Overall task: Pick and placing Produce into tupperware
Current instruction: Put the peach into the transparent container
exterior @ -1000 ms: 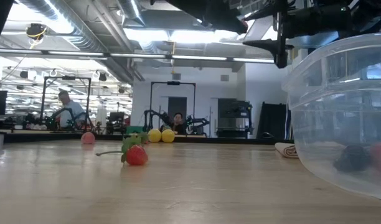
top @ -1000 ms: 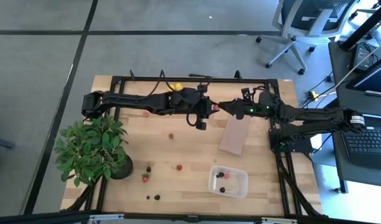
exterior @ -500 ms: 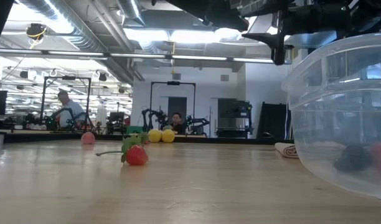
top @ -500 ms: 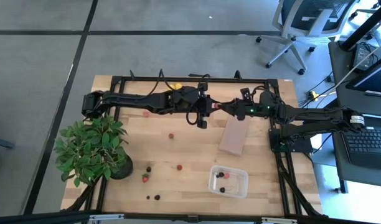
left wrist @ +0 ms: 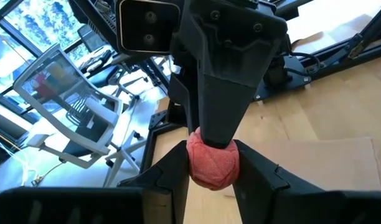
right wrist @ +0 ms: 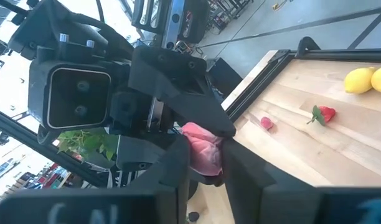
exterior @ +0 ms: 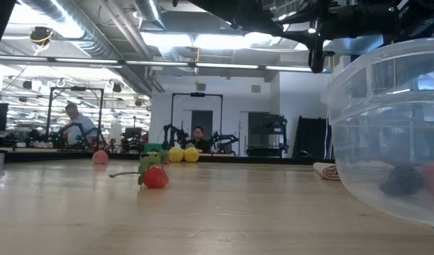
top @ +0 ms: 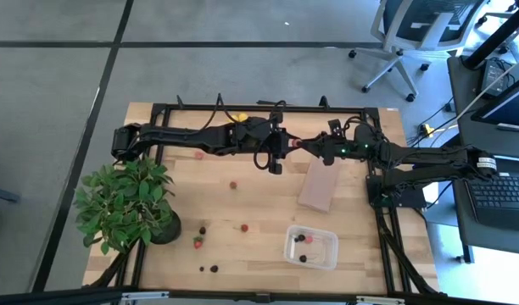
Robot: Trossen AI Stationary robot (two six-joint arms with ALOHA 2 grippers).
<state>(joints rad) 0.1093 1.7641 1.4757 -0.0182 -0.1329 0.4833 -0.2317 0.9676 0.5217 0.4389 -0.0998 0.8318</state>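
Both grippers' jaws pinch one red fruit piece point(left wrist: 213, 165) above the table's far middle: left gripper point(top: 285, 145) and right gripper point(top: 304, 146) meet tip to tip. Tupperware point(top: 310, 246) sits near the front edge.

Table point(top: 242, 203): I saw pale wood planks, smooth, satin sheen.
Tupperware point(exterior: 387, 127): clear glossy plastic, as I read it.
Red fruit piece point(left wrist: 213, 163): matt, finely pebbled, cloth-like skin.
Left gripper point(left wrist: 210, 177): I noted matt black plastic fingers.
Pinkish-brown cloth point(top: 320, 185): flat, matt, looked like folded fabric.
Lemons point(right wrist: 367, 80): smooth yellow, slight sheen.
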